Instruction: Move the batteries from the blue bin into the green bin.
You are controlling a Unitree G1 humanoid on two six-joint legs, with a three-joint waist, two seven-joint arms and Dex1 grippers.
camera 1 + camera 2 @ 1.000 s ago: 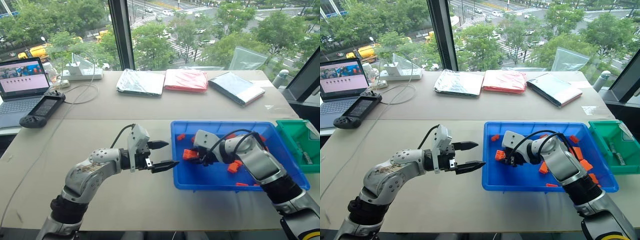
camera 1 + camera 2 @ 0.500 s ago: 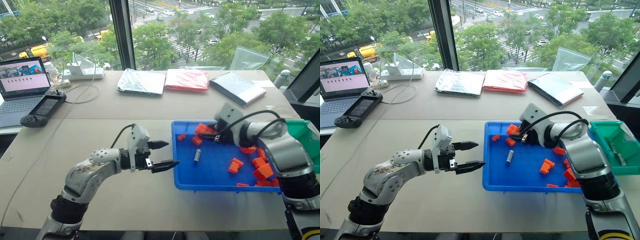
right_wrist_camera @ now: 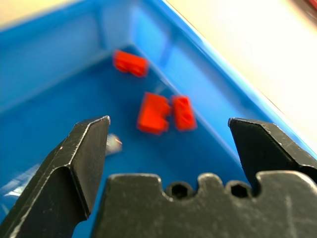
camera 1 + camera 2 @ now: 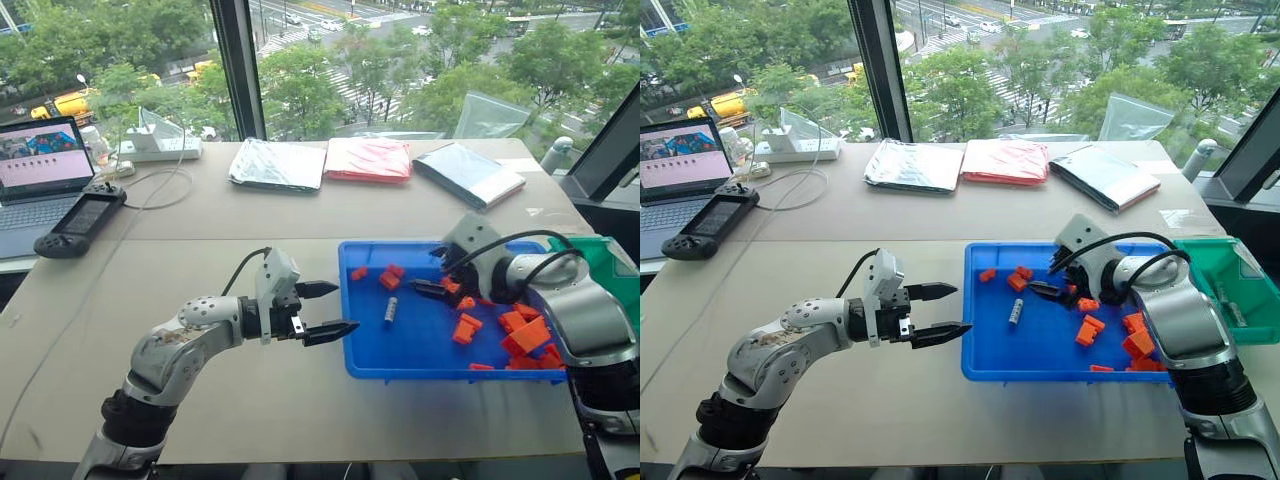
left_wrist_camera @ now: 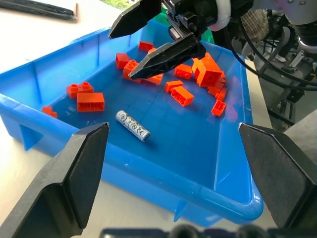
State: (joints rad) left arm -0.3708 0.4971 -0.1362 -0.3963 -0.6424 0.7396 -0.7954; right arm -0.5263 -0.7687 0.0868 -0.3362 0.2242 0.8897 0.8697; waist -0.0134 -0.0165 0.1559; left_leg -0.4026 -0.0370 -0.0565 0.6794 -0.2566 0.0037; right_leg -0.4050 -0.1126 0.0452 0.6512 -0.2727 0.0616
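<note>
One battery [image 4: 391, 310] is left exposed at the blue bin's [image 4: 440, 366] left-centre, bricks [image 4: 520, 330] heaped rightward, the right gripper [image 4: 433, 284] spread empty above it, the left gripper [image 4: 322, 309] parked wide open outside.

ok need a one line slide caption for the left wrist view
Open right pincer poised over a lone battery among orange bricks in the blue bin.

The left arm reaches forward with its forearm bent inward, its hand [image 4: 322, 309] pointing to the robot's right, both black fingers spread apart and empty. The right arm bends inward at the elbow, its hand [image 4: 436, 272] angled slightly downward, fingers wide apart, holding nothing.
</note>
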